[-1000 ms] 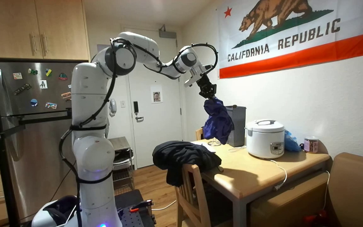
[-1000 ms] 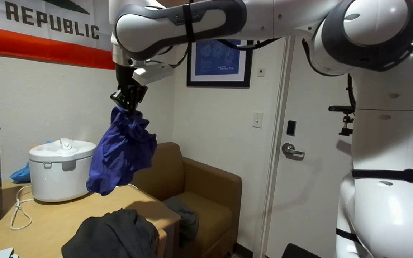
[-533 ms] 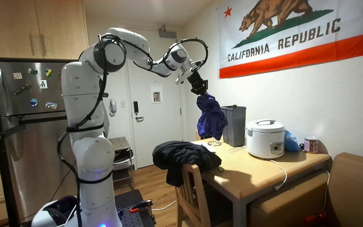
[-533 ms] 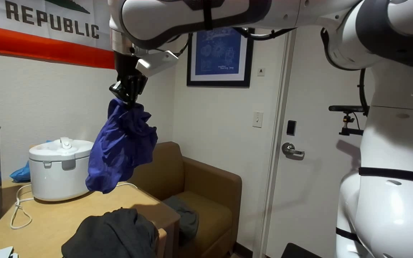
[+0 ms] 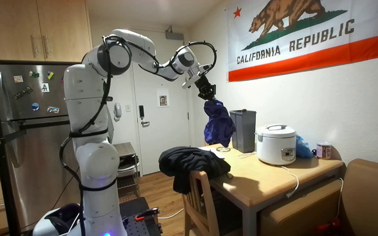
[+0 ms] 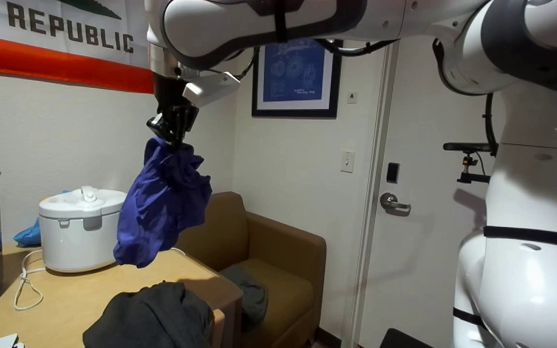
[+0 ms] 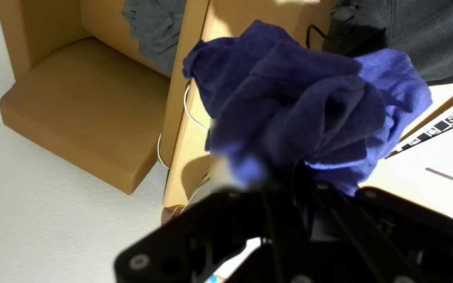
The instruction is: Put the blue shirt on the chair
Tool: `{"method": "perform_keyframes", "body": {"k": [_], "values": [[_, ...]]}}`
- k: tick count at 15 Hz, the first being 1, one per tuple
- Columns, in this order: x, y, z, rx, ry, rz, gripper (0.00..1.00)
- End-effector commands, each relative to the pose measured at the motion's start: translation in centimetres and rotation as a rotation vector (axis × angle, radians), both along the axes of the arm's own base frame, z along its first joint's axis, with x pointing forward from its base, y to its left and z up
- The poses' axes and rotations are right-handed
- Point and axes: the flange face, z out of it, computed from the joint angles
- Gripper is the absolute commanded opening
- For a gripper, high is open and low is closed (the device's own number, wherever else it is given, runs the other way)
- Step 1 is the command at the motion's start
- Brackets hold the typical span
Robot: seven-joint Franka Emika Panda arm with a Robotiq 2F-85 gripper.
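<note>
The blue shirt [image 5: 220, 126] hangs bunched in the air above the table [image 5: 258, 177] in both exterior views [image 6: 162, 208]. My gripper [image 5: 210, 97] points down and is shut on its top end; the cloth hangs free below. In the wrist view the shirt [image 7: 281, 90] spreads out beyond the dark fingers [image 7: 293, 177], and its folds hide the fingertips. A wooden chair [image 5: 205, 200] stands at the table's near side with a black garment [image 5: 192, 160] draped over its backrest. The garment hides much of the backrest, and the seat is mostly in shadow.
On the table stand a white rice cooker [image 5: 276, 144], a grey bin [image 5: 244, 131], a jar [image 5: 324, 150] and a blue bag [image 5: 304, 147]. A brown armchair [image 6: 283, 280] with a grey cloth [image 6: 247, 295] stands beyond the table's end.
The arm has drawn back toward its base, and the shirt has moved left in an exterior view, away from the rice cooker. In the last half second it has sunk slightly. The grip is unchanged.
</note>
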Motion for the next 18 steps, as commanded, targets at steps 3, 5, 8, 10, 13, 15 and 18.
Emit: {"method": "perform_keyframes", "body": {"k": [3, 5, 8, 10, 13, 15, 18], "values": [[0.6, 2.7, -1.4, 0.049, 0.035, 0.046, 0.02], [-0.1, 4.3, -1.7, 0.047, 0.032, 0.061, 0.02], [-2.1, 6.7, -1.7, 0.041, 0.013, 0.095, 0.02], [-3.4, 8.2, -2.0, 0.051, 0.017, 0.122, 0.02], [-4.6, 10.0, -2.7, 0.082, 0.023, 0.143, 0.02], [-4.7, 10.3, -4.2, 0.057, 0.011, 0.117, 0.02], [-4.8, 10.1, -6.7, 0.090, 0.023, 0.090, 0.02]]}}
